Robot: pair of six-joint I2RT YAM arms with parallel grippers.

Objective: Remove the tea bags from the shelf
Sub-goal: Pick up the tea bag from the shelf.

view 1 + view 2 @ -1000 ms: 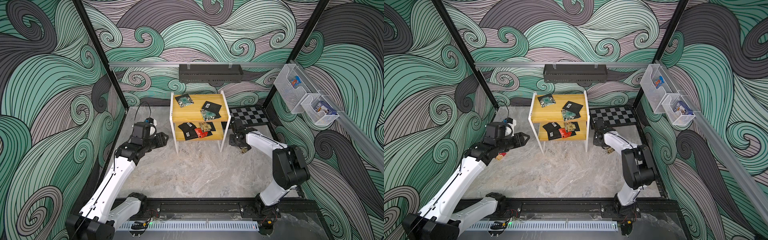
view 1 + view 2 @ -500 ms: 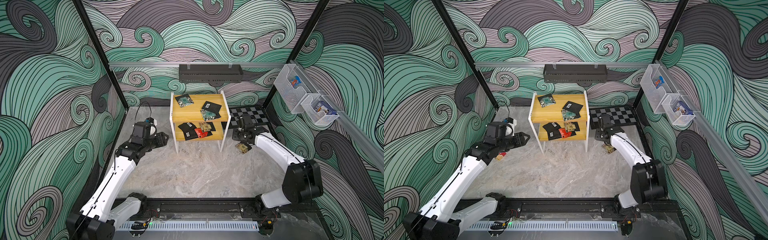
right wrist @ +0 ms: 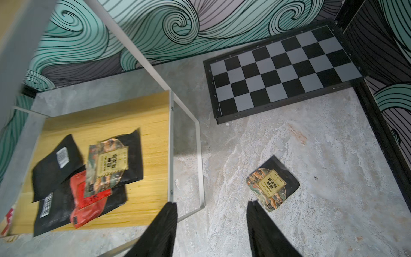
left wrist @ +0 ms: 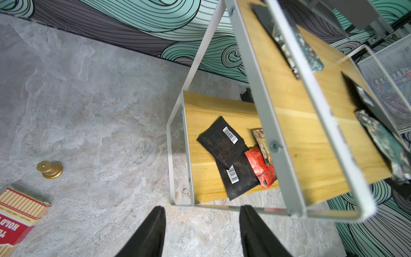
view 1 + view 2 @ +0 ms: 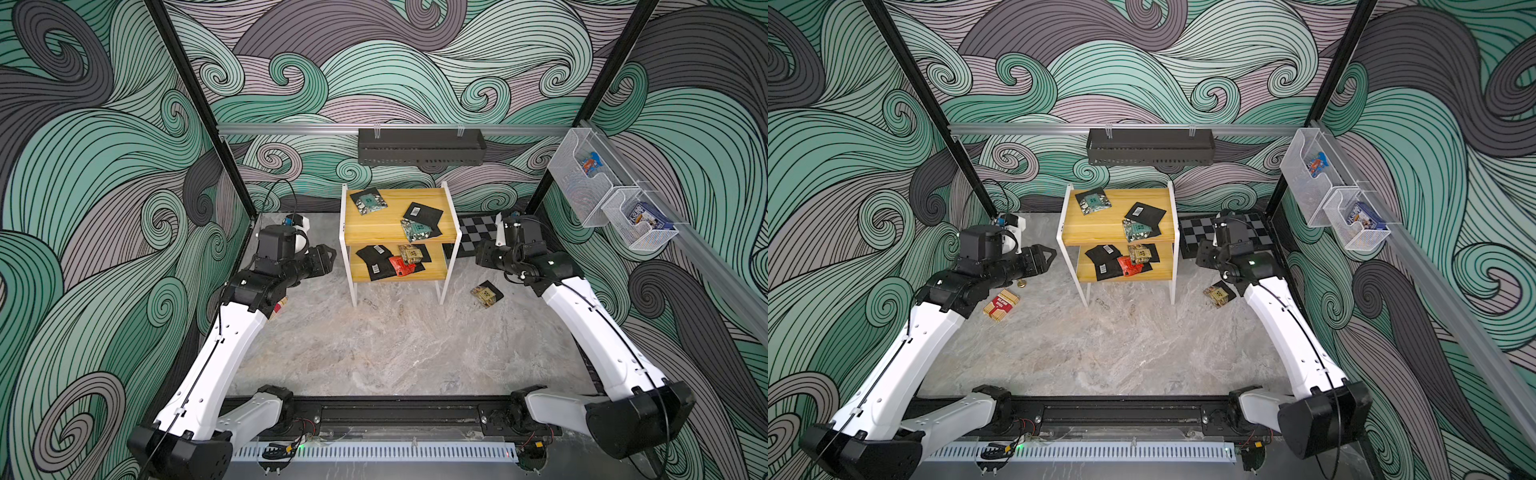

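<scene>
Both top views show tea bags (image 5: 422, 214) on the shelf (image 5: 374, 226).

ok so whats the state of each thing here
left gripper, open, empty
right gripper, open, empty
shelf, upright, both boards loaded
tea bags on top board, lying flat, some overlapping
tea bags on lower board, overlapping pile
loose tea bag, on the table, printed face up
chessboard, flat on the table
striped box, flat on the table
</scene>
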